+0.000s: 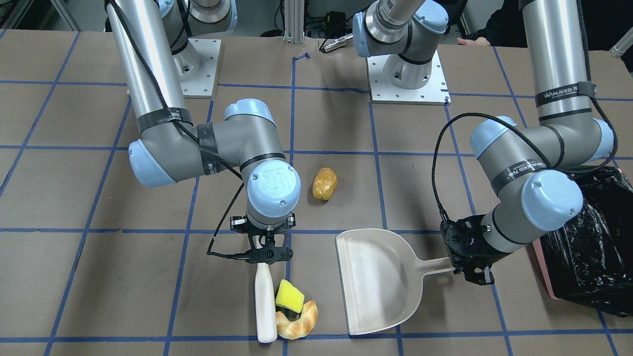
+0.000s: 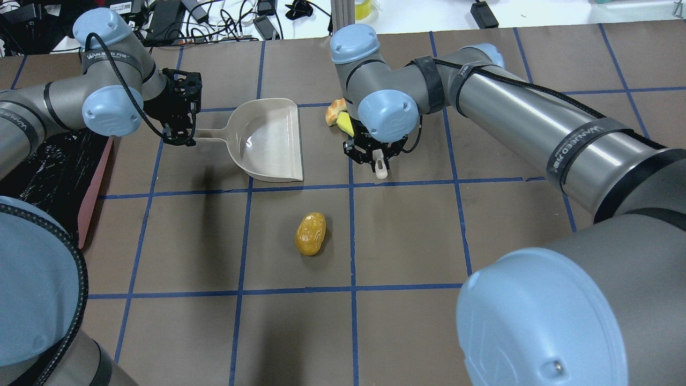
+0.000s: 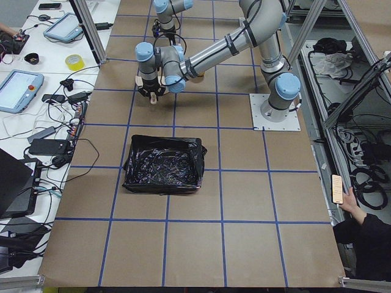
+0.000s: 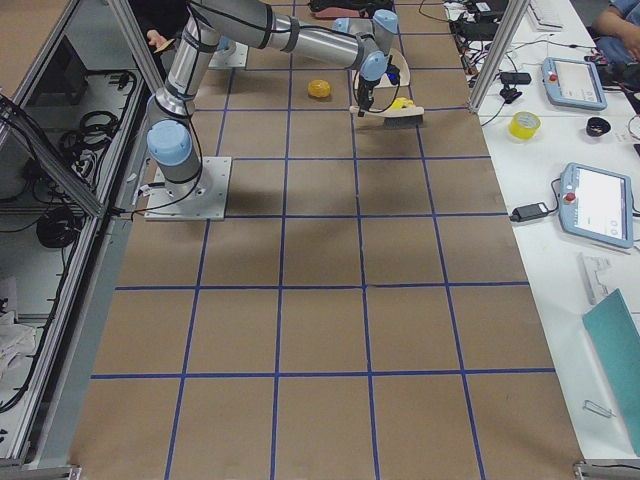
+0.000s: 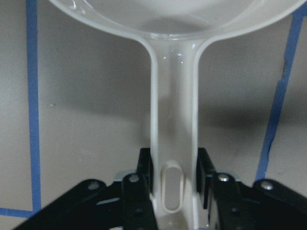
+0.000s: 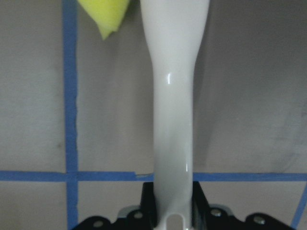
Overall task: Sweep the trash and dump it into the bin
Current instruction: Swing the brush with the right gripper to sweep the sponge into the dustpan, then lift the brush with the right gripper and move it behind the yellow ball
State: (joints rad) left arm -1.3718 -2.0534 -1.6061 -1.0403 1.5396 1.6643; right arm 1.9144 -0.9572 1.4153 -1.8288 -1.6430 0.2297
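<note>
- Right claw (image 1: 267, 253): clamped on the handle of the white brush (image 1: 265, 306), fingers tight on both sides in the wrist view. Brush head is down on the bench (image 1: 99, 277), near the edge away from the robot.
- Left claw (image 1: 470, 258): clamped on the handle of the dustpan (image 1: 381, 282). Pan lies flat and empty, handle pointing toward the robot's-left end of the bench.
- Wedge (image 1: 289, 295) and croissant (image 1: 299, 321): just beside the brush, seemingly touching it, on the side facing the pan. Open bench lies between them and the pan's mouth.
- Key relation: the brush's long axis runs from the robot toward the far edge, roughly parallel to the pan's mouth. Both pieces sit between the two. A push toward the robot's left should carry them in.
- Potato (image 1: 325, 184): alone, well apart from the other two, on the robot's side of both claws and out of the brush's line. Probably needs its own pass.
- Bin (image 2: 95, 182): beyond the left claw, toward the robot's-left end. No trash is visible in it.
</note>
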